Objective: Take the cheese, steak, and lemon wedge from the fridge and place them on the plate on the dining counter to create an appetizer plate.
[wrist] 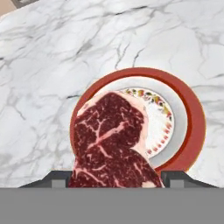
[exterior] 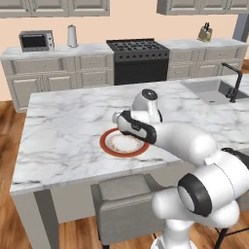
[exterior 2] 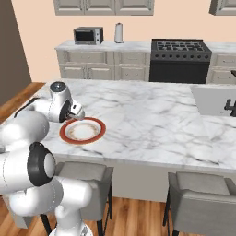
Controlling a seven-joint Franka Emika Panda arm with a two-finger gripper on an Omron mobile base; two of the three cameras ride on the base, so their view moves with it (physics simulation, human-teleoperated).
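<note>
We saw the gripper (wrist: 116, 179) poised above the plate (wrist: 192, 118) with its two fingertips (wrist: 59, 178) set wide and the steak (wrist: 111, 140) clamped between them, the dark red slab hanging over the plate's near side and covering part of its patterned white centre. From the base cameras the plate (exterior: 108, 144) lay on the dining counter (exterior: 63, 131) near its front edge, with the arm's wrist bent over it and hiding the meat from both sides.
</note>
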